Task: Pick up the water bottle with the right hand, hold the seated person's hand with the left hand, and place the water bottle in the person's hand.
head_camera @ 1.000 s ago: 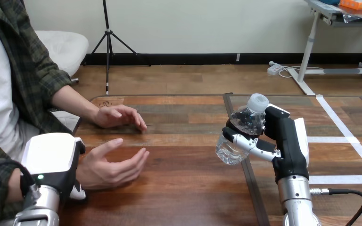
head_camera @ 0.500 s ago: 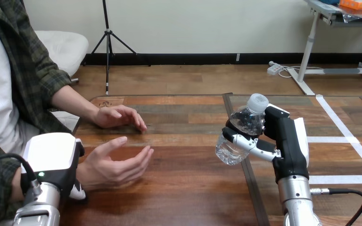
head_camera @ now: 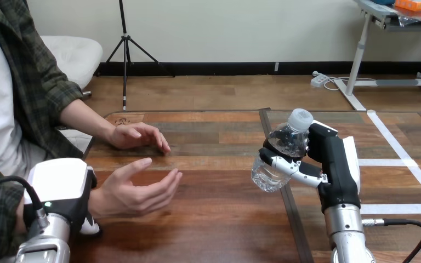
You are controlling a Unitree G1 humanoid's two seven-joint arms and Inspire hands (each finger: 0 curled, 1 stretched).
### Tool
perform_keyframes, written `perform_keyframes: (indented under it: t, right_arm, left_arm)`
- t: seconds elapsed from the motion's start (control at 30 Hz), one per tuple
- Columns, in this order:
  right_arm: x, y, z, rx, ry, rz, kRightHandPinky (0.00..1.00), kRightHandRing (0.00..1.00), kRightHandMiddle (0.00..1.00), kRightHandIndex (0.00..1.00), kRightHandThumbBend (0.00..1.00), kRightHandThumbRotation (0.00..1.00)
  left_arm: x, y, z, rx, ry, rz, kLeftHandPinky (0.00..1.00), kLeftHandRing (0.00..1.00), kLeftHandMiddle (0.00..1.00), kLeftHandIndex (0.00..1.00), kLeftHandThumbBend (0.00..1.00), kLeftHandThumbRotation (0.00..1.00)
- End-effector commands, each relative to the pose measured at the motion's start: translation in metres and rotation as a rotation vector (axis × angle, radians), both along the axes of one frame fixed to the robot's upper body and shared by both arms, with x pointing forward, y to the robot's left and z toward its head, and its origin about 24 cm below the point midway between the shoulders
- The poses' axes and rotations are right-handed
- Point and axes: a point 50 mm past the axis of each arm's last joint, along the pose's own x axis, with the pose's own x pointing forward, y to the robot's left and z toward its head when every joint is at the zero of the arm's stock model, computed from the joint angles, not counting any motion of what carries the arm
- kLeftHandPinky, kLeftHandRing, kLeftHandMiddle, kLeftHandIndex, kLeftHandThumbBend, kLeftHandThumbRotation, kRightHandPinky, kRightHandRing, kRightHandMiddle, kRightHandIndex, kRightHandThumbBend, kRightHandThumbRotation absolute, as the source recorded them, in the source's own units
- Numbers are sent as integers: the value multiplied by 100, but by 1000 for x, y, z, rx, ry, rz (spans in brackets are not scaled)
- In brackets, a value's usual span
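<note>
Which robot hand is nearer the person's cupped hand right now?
Left. The left hand is at the wrist of the cupped hand; the right hand holds the water bottle well apart from it.

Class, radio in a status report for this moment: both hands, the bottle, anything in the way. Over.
Right hand shut on water bottle, tilted. Left hand over person's wrist; grip unclear. Person's nearer hand open; nothing between.
</note>
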Motion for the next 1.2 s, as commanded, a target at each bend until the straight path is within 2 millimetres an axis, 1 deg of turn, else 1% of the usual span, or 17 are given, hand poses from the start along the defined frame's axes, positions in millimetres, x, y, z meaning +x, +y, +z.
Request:
perform_keyframes:
  t: [0.0, 0.33, 0.6, 1.17]
  right_arm:
    - [20, 0, 35, 7, -162, 11, 33, 38, 45, 48, 72, 0]
    - [20, 1, 36, 8, -167, 15, 33, 38, 44, 48, 72, 0]
    - [20, 2, 36, 7, -171, 16, 33, 38, 44, 48, 72, 0]
    - [20, 1, 37, 9, -177, 15, 33, 38, 45, 48, 71, 0]
  left_arm:
    - [-15, 1, -25, 20, 137, 3, 64, 67, 70, 68, 87, 0]
    - [-18, 2, -26, 21, 147, 3, 64, 67, 69, 68, 87, 0]
    - [-18, 3, -28, 5, 147, 8, 63, 65, 68, 66, 86, 0]
    - [-15, 0, -38, -64, 80, -11, 59, 61, 63, 62, 82, 0]
